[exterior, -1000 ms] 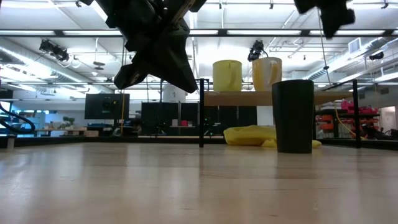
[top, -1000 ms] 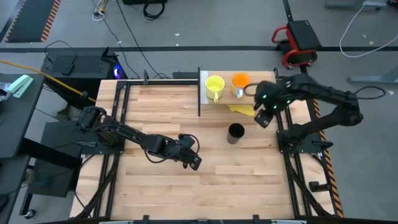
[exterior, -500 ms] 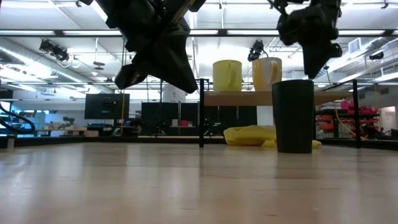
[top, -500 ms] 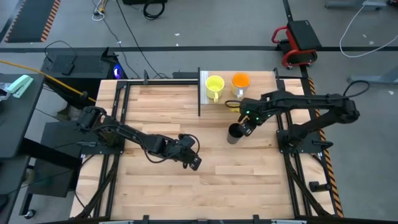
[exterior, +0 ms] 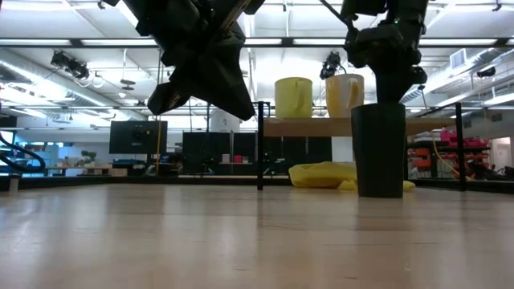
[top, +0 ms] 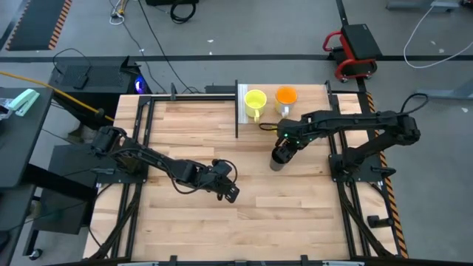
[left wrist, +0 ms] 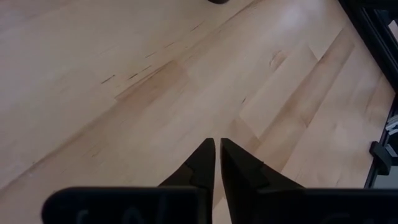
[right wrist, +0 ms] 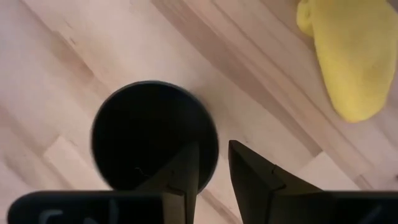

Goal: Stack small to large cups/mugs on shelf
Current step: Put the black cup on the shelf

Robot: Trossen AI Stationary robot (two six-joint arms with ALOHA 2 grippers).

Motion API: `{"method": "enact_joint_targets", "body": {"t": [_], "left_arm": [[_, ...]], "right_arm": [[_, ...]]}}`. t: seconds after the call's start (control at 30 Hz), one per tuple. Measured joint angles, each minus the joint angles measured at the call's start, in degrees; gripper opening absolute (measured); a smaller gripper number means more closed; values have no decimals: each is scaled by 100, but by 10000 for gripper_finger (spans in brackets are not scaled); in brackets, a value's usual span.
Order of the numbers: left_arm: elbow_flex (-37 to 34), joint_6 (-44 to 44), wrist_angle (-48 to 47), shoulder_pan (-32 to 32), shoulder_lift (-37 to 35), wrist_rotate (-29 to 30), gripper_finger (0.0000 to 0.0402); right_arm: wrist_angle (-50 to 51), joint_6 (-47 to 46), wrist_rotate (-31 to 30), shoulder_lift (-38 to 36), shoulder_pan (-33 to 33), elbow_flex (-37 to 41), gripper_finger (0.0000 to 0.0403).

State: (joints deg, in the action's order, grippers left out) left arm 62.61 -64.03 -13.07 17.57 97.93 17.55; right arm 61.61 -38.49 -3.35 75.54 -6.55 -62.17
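black cup [right wrist: 154,137] stands on the tabletop [top: 222,140], well short of the shelf [exterior: 353,126]. your right gripper [right wrist: 213,163] straddles its rim, fingers narrowly apart, not yet clamped. close off-centre and you'll likely tip it. left gripper [left wrist: 216,163] waits pinched closed.

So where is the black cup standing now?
In the high view the black cup stands on the tabletop, right of centre, in front of the shelf, directly under the right gripper.
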Motion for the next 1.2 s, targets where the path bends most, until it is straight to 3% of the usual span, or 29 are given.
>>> {"method": "enact_joint_targets", "body": {"t": [0.97,1.2], "left_arm": [[0,-129,-4,4,0,-38,33],[0,-129,-5,4,0,-38,30]], "right_arm": [[-70,224,-115,459,0,-2,93],[-13,228,-112,462,0,-2,61]]}}
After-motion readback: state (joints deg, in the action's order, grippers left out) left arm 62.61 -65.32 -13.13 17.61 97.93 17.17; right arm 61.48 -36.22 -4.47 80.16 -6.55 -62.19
